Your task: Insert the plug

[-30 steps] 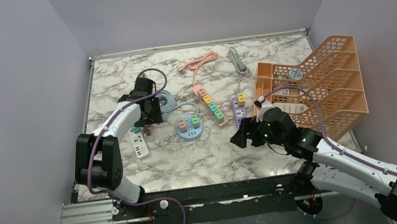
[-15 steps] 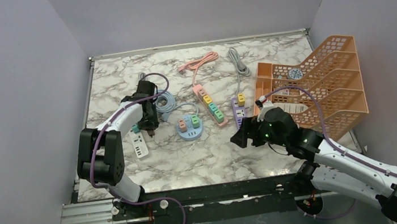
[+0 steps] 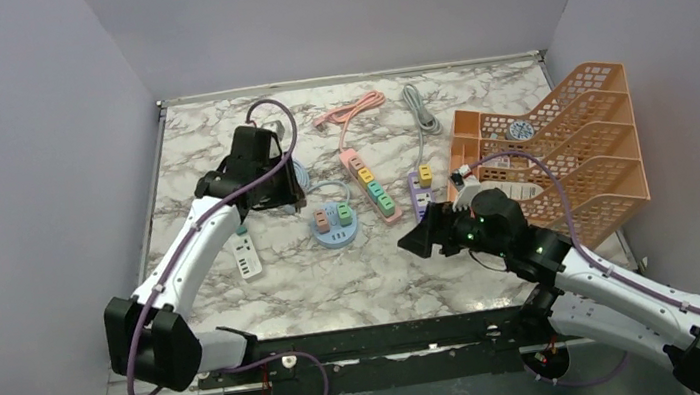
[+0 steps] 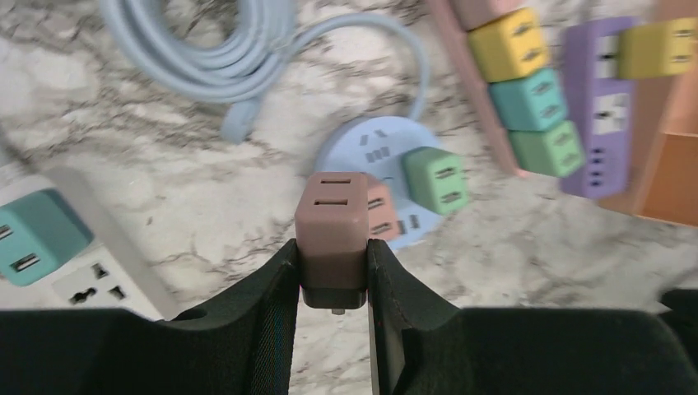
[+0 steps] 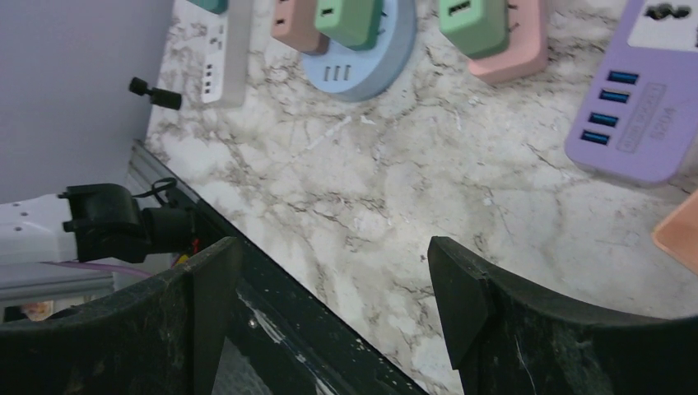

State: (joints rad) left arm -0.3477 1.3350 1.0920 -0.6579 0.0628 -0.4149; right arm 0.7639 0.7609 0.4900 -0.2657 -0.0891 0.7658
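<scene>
Next, with left jaws clamping the brown plug (image 4: pixel 332 239) and right jaws wide and empty, bring it to the right jaws and hand it over.

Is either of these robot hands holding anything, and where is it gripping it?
The left hand pinches a brown plug by its two sides, at the end nearest the wrist. The right hand is open and empty.

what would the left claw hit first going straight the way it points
Probably the pink adapter on the round blue power strip, just beyond the brown plug the left claw holds, though depth is hard to judge.
</scene>
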